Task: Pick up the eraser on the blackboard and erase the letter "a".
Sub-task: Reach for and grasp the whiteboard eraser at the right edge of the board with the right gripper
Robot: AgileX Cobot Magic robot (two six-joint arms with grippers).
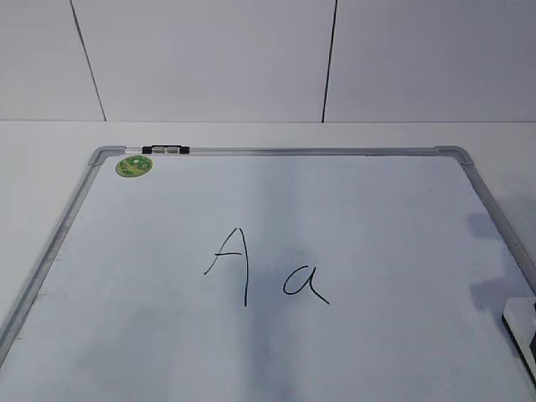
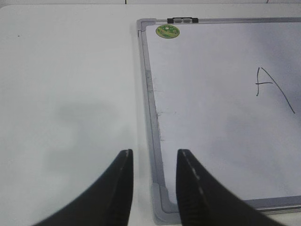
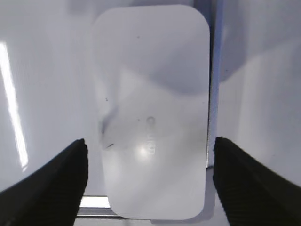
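The blackboard point(image 1: 394, 243) is a white dry-erase board in a grey frame lying flat on the table. A tall capital "A" point(image 1: 232, 261) is written mid-board, and the letter "a" point(image 1: 303, 283) sits just right of it. The eraser point(image 3: 153, 108), a flat white rounded block, lies by the board's frame; only its corner shows at the right edge of the exterior view point(image 1: 519, 322). My right gripper point(image 3: 150, 157) hangs directly over the eraser, open, with one finger on each side and a gap to both. My left gripper point(image 2: 155, 155) is open and empty above the board's near left corner.
A round green sticker point(image 1: 134, 166) and a small black-and-white clip point(image 1: 165, 150) sit at the board's far left corner. The grey frame point(image 2: 149, 94) runs between the left fingers. White table point(image 2: 66, 84) lies left of the board. A tiled wall stands behind.
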